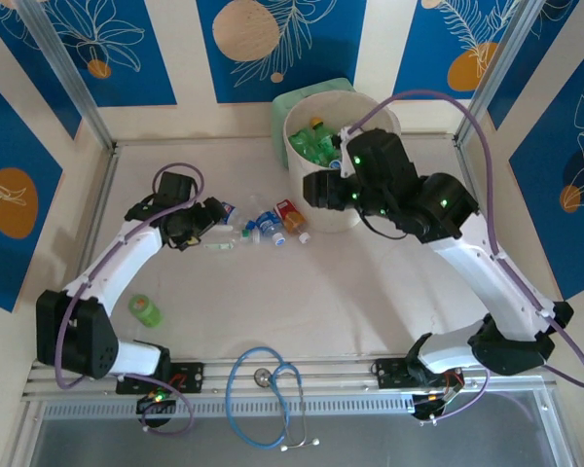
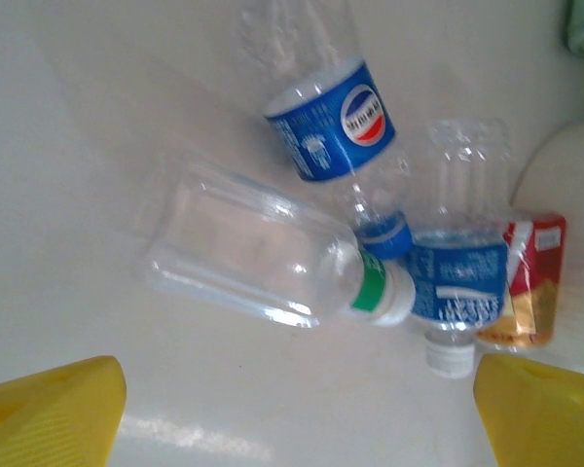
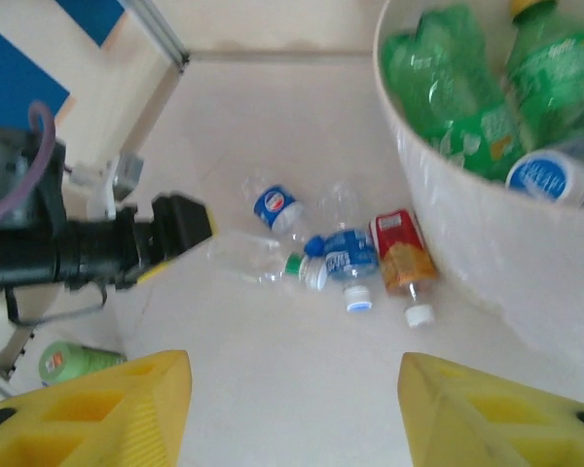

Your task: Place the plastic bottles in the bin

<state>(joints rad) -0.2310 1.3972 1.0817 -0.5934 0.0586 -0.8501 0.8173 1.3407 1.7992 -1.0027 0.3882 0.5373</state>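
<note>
Plastic bottles (image 1: 263, 229) lay clustered on the table (image 1: 350, 292) just left of the bin (image 3: 467, 233). Several green ones were already inside it, and one green bottle (image 1: 146, 309) lay well apart near your left arm's base. Your left gripper (image 2: 292, 418) hung over the cluster, yellow fingers spread wide with nothing between them. Your right gripper (image 3: 292, 409) was likewise apart and empty beside the bin.

The clear bottle with the green neck band (image 2: 273, 258) looked the likeliest pick. In the left wrist view its long axis ran from upper left to lower right, and its white cap pointed lower right against a blue-labelled bottle (image 2: 457, 282). You would probably have done best to turn the wrist across that axis and close on the mid-body, away from the crowded cap end.
</note>
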